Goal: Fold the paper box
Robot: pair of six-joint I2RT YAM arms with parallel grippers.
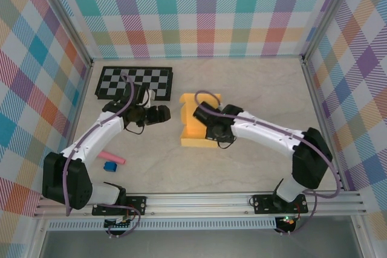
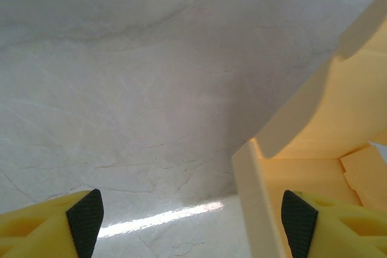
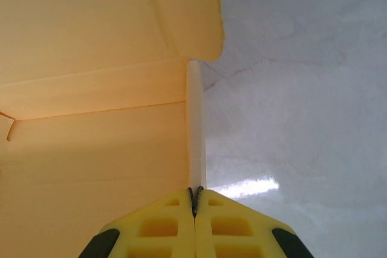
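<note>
Right end effector (image 3: 195,193) shut on nothing above wall of yellow-orange thin card paper box (image 3: 91,119); left end effector (image 2: 190,209) apart. Risk: pinch slips, wall springs flat.

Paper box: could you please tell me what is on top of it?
The right tool, shut empty above an upright wall of the paper box, sits over it; its wrist hides the box's right part from above.

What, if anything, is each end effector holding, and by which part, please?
Right end effector: shut, holding nothing. Left end effector: open, holding nothing.
</note>
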